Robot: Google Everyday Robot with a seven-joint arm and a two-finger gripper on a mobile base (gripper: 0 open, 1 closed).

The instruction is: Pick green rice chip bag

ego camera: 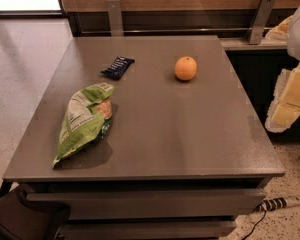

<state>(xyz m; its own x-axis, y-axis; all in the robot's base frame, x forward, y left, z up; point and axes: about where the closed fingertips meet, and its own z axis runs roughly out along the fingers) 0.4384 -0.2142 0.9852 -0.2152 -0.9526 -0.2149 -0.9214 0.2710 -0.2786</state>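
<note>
While the gripper, wide open, hung right of the orange, the green rice chip bag likely needed a crosswise grasp.

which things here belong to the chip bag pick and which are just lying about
For the job: green rice chip bag, front left on the table; gripper, right edge of view.
Lying about: dark blue wrapper; orange.

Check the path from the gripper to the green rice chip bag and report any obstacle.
Nothing visible blocks it. The gripper hangs beyond the right edge of the table; the green rice chip bag lies front left. The orange and dark blue wrapper sit farther back, off that line.
</note>
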